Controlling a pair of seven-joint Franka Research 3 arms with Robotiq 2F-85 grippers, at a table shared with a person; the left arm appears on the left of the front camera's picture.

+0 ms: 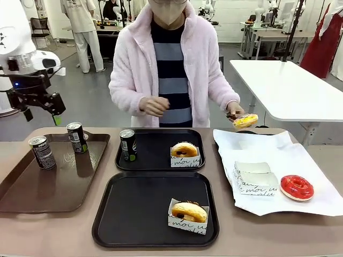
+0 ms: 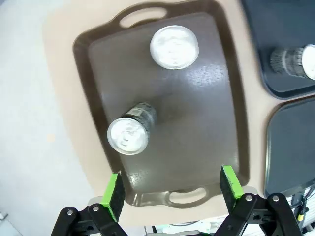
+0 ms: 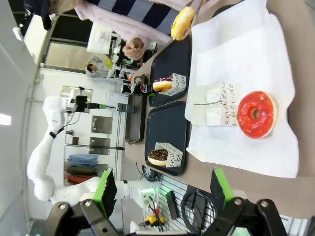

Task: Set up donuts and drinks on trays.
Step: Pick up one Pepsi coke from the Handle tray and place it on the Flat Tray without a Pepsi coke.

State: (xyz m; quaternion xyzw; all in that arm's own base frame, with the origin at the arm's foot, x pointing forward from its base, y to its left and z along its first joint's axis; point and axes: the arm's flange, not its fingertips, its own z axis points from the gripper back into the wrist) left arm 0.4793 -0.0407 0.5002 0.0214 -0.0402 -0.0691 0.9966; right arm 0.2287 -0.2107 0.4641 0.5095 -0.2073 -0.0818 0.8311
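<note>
Left tool [image 2: 172, 186] open (empty) above cans [image 2: 128, 135]; next, probably, descend on one for near tray [image 1: 134, 214].

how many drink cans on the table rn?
3. On the brown tray: front can, back can. On the far black tray: third can. None apparently hidden.

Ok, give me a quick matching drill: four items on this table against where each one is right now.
Items:
1. red donut
2. yellow donut
3. pair of cans
4. single can

Places:
A. brown tray
B. person's hand, above the table
C. white paper
D. far black tray

Pairs: 1-C, 2-B, 3-A, 4-D
</note>
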